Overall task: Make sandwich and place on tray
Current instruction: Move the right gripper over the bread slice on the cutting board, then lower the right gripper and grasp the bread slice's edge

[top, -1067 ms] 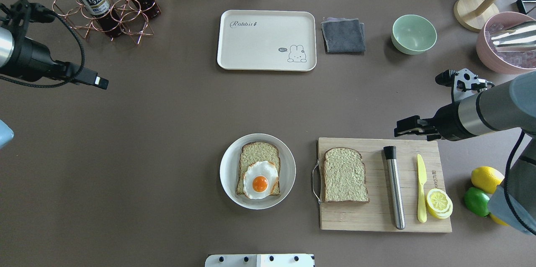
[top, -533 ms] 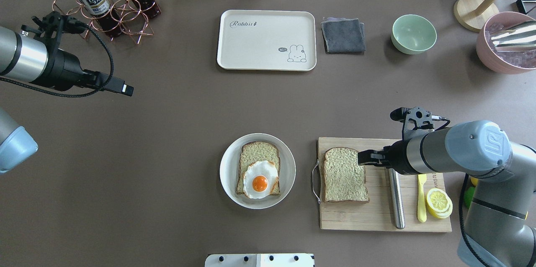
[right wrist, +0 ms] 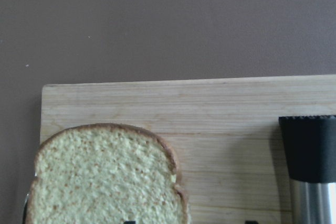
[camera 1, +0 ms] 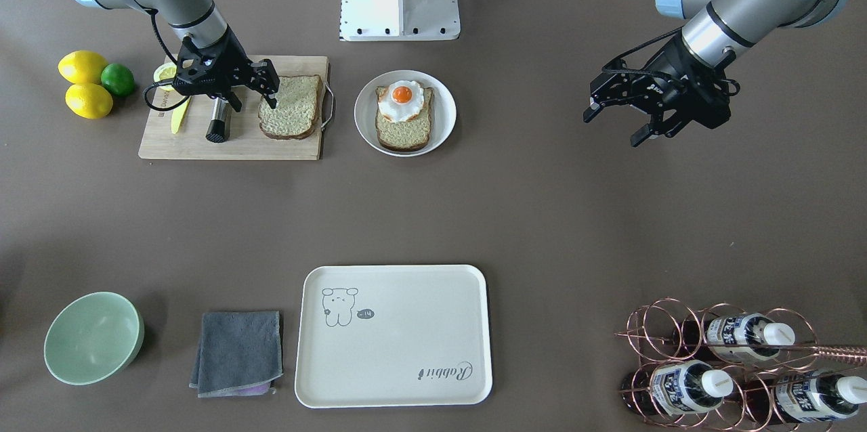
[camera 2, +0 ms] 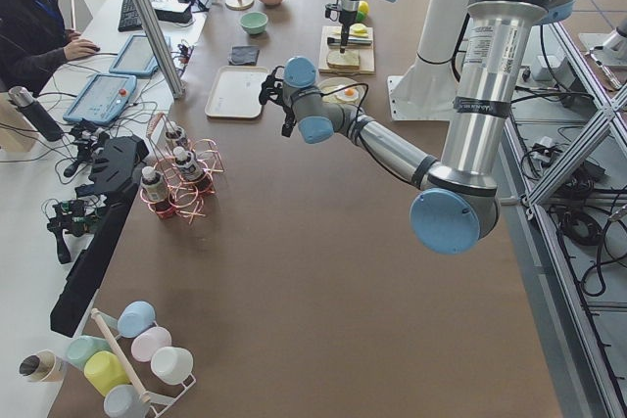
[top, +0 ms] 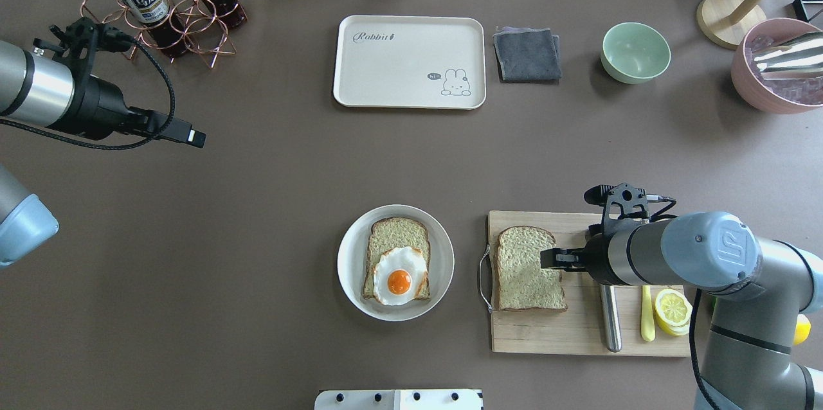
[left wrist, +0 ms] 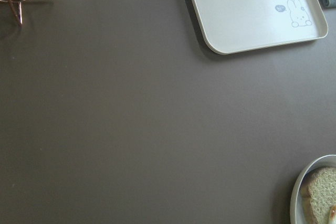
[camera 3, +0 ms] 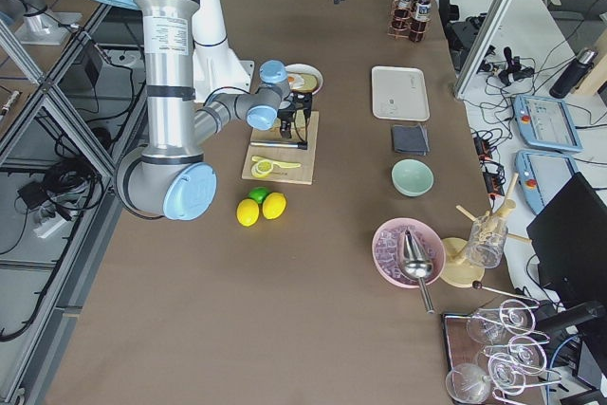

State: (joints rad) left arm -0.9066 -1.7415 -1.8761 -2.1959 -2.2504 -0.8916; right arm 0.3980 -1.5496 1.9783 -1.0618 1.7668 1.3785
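The sandwich is not yet put together, and its parts lie in two places. One bread slice [top: 395,233] rests on the round white plate [top: 350,268] with the fried egg [top: 399,276] on the half of it nearer the robot. The second bread slice [top: 524,272] lies flat on the wooden cutting board [top: 578,333], which sits just beside the plate on the robot's right, its metal handle towards the plate.

The right gripper [camera 1: 254,97] hangs over the edge of that second slice farthest from the plate. Its jaws are spread wide, one finger above the bread and the other above bare board between the slice and a steel cylinder with a black cap [top: 609,326]. It has hold of nothing. Whether a fingertip touches the bread cannot be told.

The left gripper [camera 1: 613,126] is in the air well away from the plate on the robot's left. Its jaws are likewise apart and hold nothing.

The tray [top: 408,63], cream with a small animal drawing and "Rabbit" script, lies well beyond the plate on the side away from the robot, almost straight across from it.

Farther from the plate than the cylinder, the board also carries a yellow knife [top: 647,320] and lemon slices [top: 672,310]. Two lemons [camera 1: 82,66] and a lime [camera 1: 118,78] sit on the table past the board. A folded grey cloth [top: 527,54] and a green bowl [top: 635,52] lie beyond the plate, to the right of the tray. A copper wire rack with bottles [top: 167,11] stands far off to the plate's left.
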